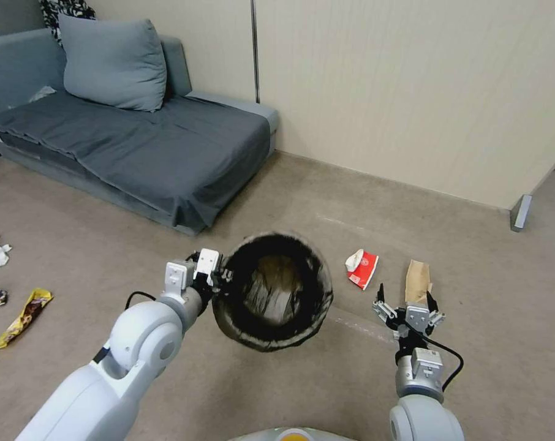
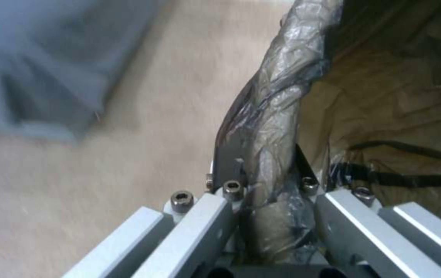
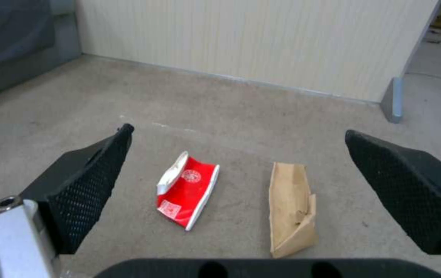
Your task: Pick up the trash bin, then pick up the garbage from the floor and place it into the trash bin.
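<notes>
I'm seeing grey sofa bed (image 1: 136,141) with grey cushion (image 1: 113,61) sitting against beige panelled wall (image 1: 412,92); beige carpet (image 1: 473,245) spreading everywhere, evenly lit.

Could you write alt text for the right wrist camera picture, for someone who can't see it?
The open right gripper hovers above beige carpet, framing a crushed red-and-white carton and a flattened tan paper bag lying side by side, apart.

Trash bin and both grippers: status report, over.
Left gripper clamped on trash bin rim, bin off the floor. Right gripper open over tan paper bag, red carton alongside. Nothing in the way.
</notes>
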